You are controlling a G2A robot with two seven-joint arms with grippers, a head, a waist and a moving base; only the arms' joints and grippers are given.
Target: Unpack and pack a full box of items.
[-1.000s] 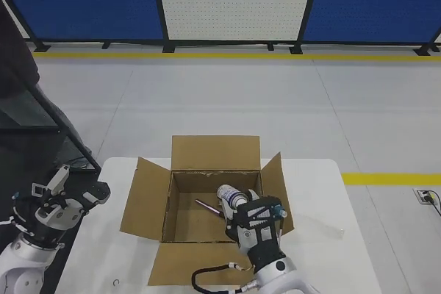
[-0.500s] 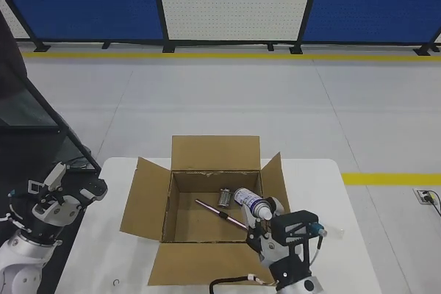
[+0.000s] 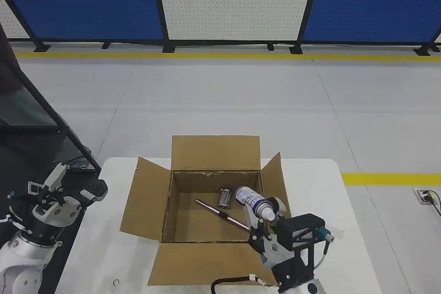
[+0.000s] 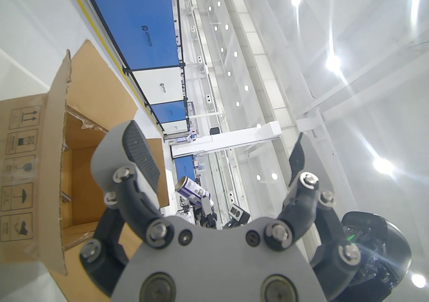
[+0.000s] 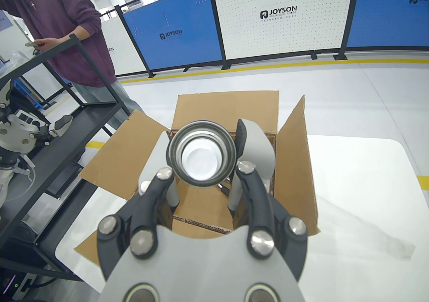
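Where the can is: the cylindrical spray can with a ringed metal end and a white-and-purple printed wrapper [image 5: 201, 157] hangs over the right side of the box, near the right flap. It is tilted rather than upright and seems clear of the floor.
Right gripper: the grey two-fingered right gripper [image 5: 204, 144] is clamped on the can, one finger on each side of the round body. That cross grip probably stops the can rolling out while it is carried.
Box: the brown cardboard box [image 3: 214, 151] stands on the table with all four flaps folded outward, which leaves the mouth free for an arm coming from above.
Items in the box: a thin dark reddish rod [image 3: 220, 212] lies slantwise on the floor, and a small grey packet [image 3: 225, 196] lies near the far wall. Both are apart from the can.
Step in hand: whether the can is on its way out or in cannot be told from its position.
Table: the white round-cornered table [image 3: 331, 191] has bare surface to the right of the box, a likely spot to set the can down if it is being unpacked.
Left gripper: the matching grey left gripper [image 4: 218, 146] hangs beyond the table's left edge, above a black metal cart [image 5: 83, 112]. Its jaws are spread wide and hold nothing, and it is probably parked there so the arms do not cross over the box.
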